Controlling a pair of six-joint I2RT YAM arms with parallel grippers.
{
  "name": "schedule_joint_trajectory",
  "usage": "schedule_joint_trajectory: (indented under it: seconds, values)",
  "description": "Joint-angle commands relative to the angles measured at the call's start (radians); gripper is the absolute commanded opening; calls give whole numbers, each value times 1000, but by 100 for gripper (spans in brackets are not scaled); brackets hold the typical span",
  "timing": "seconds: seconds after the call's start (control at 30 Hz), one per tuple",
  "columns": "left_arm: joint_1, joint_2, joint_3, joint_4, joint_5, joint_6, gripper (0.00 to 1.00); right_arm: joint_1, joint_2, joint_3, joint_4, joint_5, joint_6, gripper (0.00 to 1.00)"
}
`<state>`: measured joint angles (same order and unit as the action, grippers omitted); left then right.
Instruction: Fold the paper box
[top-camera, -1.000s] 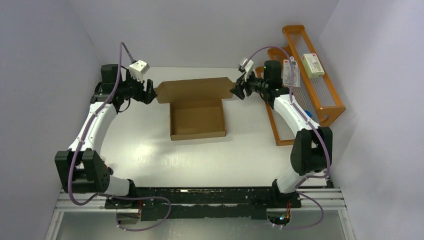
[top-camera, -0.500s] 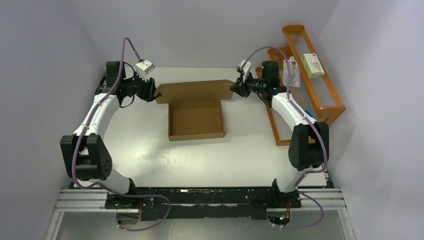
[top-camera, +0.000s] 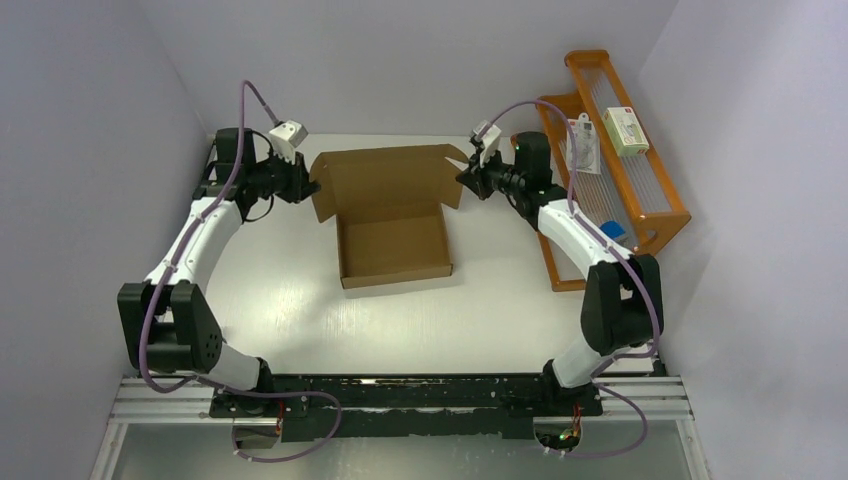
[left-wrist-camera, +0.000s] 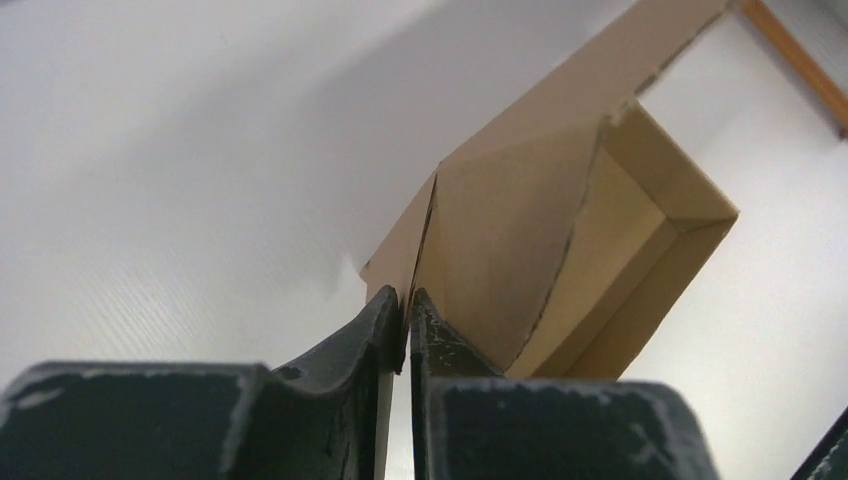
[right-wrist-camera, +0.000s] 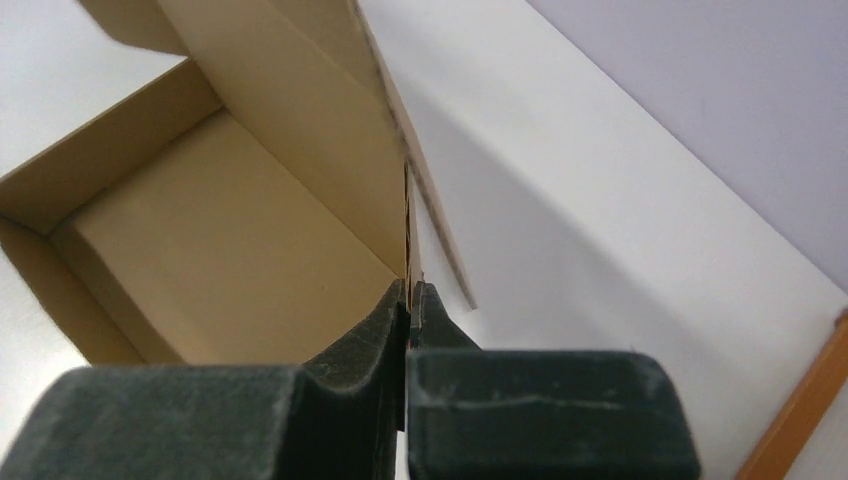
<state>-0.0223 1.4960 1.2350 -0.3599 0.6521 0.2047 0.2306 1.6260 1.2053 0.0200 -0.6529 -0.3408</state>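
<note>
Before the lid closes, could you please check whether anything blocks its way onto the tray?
Nothing visible does: the paper box tray is empty; left tool and right tool pinch the lid ends.

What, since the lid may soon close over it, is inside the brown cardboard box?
The paper box shows only its bare cardboard floor and walls. The strip just behind its near wall is hidden from above.

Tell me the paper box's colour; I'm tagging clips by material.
Plain brown, unprinted; the paper box shows best in the top external view.
</note>
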Motion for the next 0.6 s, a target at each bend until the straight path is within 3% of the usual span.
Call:
schedule_joint_trajectory:
  seconds: [0.0, 0.3, 0.57]
  values:
    - [-20, -77, -73, 137, -122, -215, 13, 56, -90, -77, 157, 240, 164, 0]
    - [-157, -160, -176, 239, -441, -522, 14, 245, -150, -143, 186, 680, 303, 0]
    - [-255, -194, -184, 259, -612, -657, 15, 342, -158, -149, 173, 853, 417, 0]
